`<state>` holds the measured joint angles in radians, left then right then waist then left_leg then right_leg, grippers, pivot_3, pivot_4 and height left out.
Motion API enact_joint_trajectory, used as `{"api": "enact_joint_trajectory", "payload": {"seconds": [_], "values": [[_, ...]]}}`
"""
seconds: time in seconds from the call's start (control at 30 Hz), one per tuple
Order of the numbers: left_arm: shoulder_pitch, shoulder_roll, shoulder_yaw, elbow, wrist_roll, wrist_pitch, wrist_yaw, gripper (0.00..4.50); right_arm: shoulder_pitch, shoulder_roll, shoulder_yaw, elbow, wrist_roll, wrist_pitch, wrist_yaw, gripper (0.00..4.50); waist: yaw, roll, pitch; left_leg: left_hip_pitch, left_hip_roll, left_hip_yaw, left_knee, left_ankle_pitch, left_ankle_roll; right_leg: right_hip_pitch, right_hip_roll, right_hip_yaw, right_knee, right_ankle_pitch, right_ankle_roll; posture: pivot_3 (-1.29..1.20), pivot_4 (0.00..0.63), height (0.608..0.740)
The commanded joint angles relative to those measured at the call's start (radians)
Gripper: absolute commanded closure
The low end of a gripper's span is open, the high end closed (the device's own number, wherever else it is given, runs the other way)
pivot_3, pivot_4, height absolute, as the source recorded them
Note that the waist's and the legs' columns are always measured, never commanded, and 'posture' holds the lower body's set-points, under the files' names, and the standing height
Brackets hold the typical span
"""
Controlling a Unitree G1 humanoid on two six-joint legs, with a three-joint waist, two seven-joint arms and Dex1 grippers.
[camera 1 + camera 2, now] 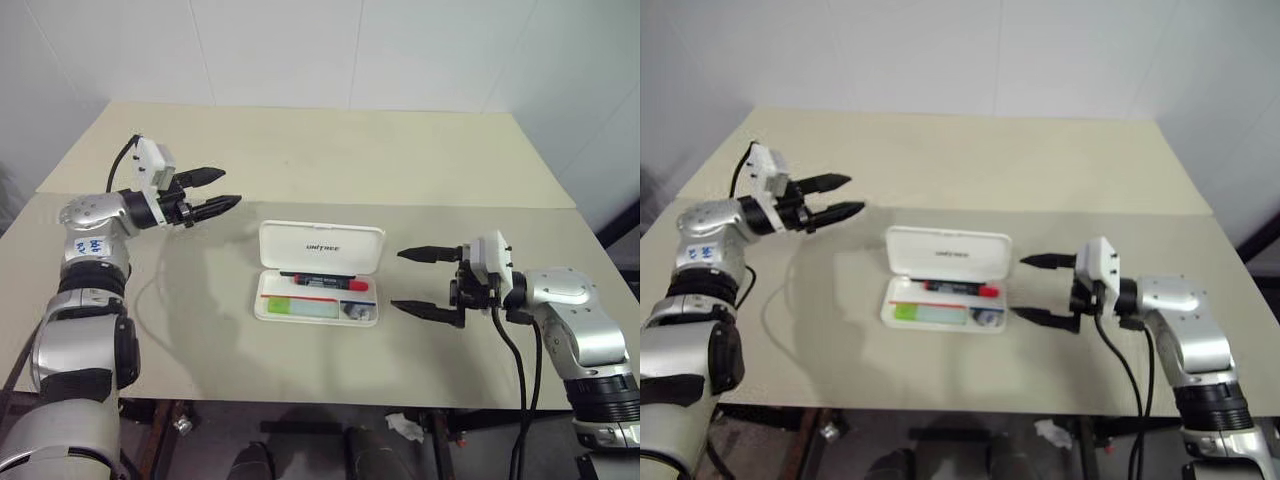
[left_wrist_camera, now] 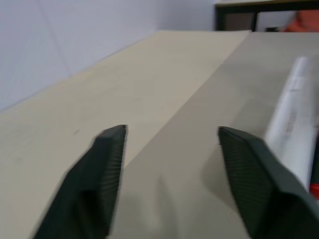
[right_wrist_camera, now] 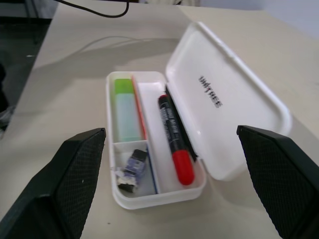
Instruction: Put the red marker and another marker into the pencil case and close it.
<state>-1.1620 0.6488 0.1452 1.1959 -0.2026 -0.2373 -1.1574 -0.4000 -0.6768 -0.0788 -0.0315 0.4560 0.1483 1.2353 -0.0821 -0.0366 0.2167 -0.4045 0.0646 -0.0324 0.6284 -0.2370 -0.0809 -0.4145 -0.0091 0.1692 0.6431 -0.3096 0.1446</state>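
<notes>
So the whole thing sits on a big beige table (image 1: 330, 150) pushed up against plain white walls, with a seam running across the tabletop where two boards meet. Under the front edge there's a bit of dark floor and a crumpled white scrap (image 1: 405, 428).

Middle of the table is the pencil case (image 1: 318, 285), white plastic, lid flipped up and leaning back toward the wall. The left gripper (image 1: 212, 192) hovers off to the case's left and a bit behind it, well apart, fingers spread partway with nothing between them. The right gripper (image 1: 425, 282) is just beside the case's right end, pointing straight at it, fingers spread wide and empty too.

Inside the case, the red marker (image 3: 175, 139) lies in the long compartment next to the hinge, red cap toward the right gripper. The lime-green marker (image 3: 125, 110) lies in the front compartment. A small dark bit (image 3: 133, 167) sits in the little corner pocket, can't tell what it is.

The lid has small dark lettering, looks like "UNITREE". There's white print on the red marker's barrel, unreadable.
</notes>
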Motion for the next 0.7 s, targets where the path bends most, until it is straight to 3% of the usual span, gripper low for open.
{"api": "enact_joint_trajectory", "payload": {"seconds": [0.03,0.2,0.23,0.4,0.7], "values": [[-0.061,-0.01,-0.004,0.05,0.045,-0.016,0.06,2.68,0.026,-0.023,-0.049,-0.039,0.019,-0.01,-0.019,0.0,0.0,0.0,0.0,0.0,0.0,0.0,0.0,0.0,0.0,0.0,0.0,0.0,0.0,0.0,0.0,0.0,0.15,0.74],[-0.098,-0.074,-0.025,0.109,0.11,0.03,0.12,4.35,0.074,-0.045,-0.095,-0.025,0.047,-0.007,-0.008,0.0,0.004,0.0,0.0,-0.001,0.0,0.0,0.0,-0.001,-0.001,0.0,0.0,0.0,0.0,-0.001,0.001,0.0,0.15,0.74],[-0.102,-0.085,-0.023,0.115,0.116,0.045,0.127,4.47,0.079,-0.049,-0.098,-0.018,0.045,-0.009,-0.006,0.0,0.005,0.0,0.0,-0.001,0.0,0.0,0.0,-0.001,-0.001,0.0,0.0,0.0,0.0,-0.001,0.001,0.0,0.15,0.74],[-0.106,-0.144,-0.028,0.131,0.145,0.106,0.112,4.47,0.085,-0.051,-0.106,-0.011,0.041,-0.011,-0.021,0.0,0.001,0.0,0.0,0.0,-0.001,0.0,0.001,-0.001,-0.001,0.0,0.0,0.0,0.001,-0.001,0.002,0.0,0.15,0.74],[-0.134,-0.157,-0.061,0.112,0.162,0.198,-0.291,4.47,0.103,-0.062,-0.119,-0.025,0.037,-0.005,-0.036,0.0,0.0,0.0,0.0,-0.001,-0.001,0.0,0.0,-0.001,-0.001,0.0,0.0,0.0,0.0,-0.001,0.001,0.0,0.15,0.74]]}}
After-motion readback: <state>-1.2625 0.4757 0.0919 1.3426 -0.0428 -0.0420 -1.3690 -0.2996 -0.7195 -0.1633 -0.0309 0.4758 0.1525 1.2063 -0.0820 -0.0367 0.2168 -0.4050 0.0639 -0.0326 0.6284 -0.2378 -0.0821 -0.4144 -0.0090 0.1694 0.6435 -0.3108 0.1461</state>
